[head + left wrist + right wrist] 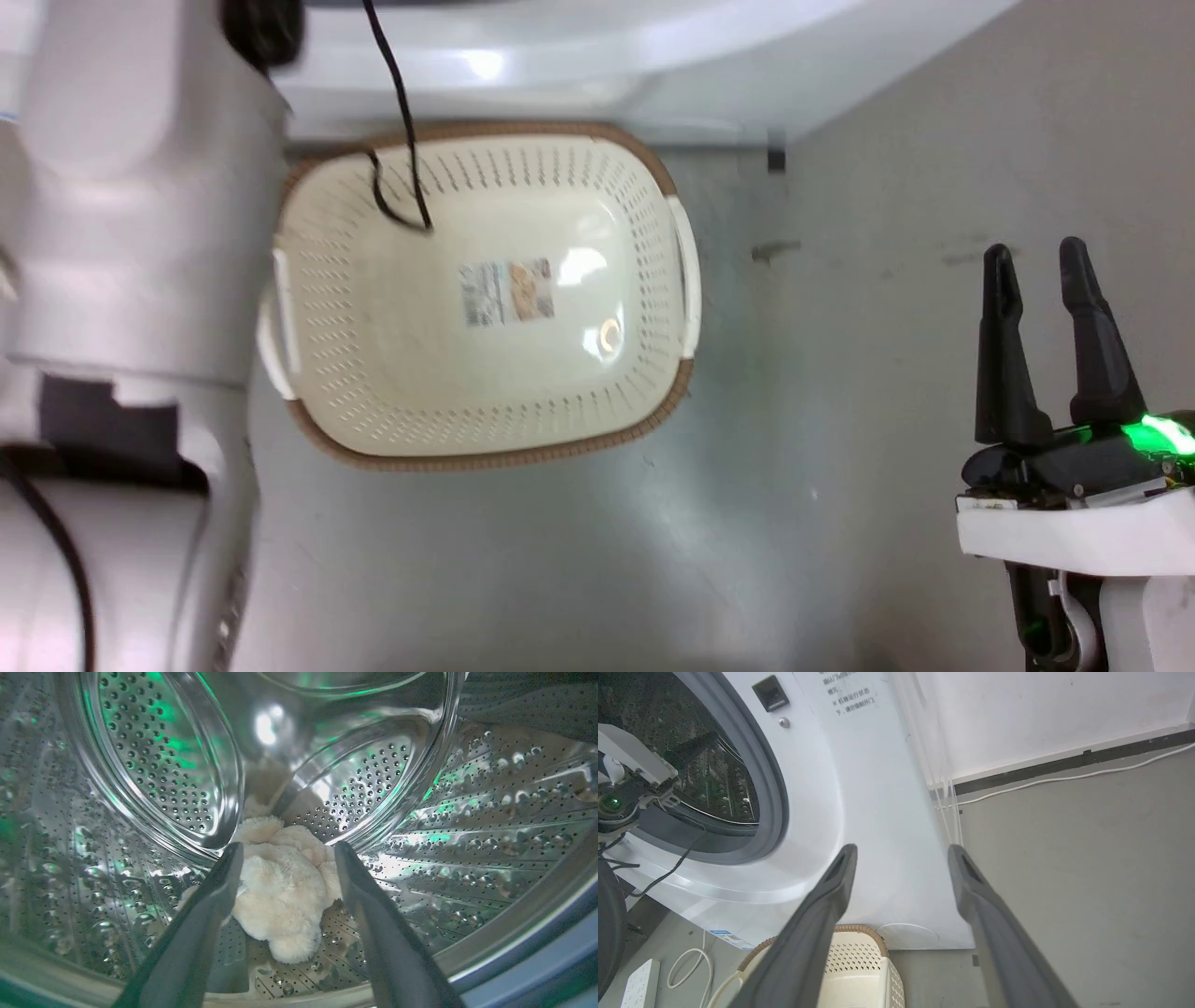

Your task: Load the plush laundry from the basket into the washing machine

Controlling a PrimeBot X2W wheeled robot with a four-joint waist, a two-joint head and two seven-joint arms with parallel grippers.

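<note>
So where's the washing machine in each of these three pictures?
Head view: the washing machine, white front along the top edge.
Left wrist view: its steel drum surrounds the plush laundry.
Right wrist view: white front and grey door ring, left half.
Shared landmark: the basket, at the machine's foot.

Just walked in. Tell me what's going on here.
The robot is loading laundry. Its left gripper reaches inside the washing machine, fingers spread open, and the plush laundry lies on the bottom of the drum just past the fingertips, apparently released. The basket sits on the floor in front of the machine with nothing in it. The right gripper hangs open off to the side, holding nothing.
</note>
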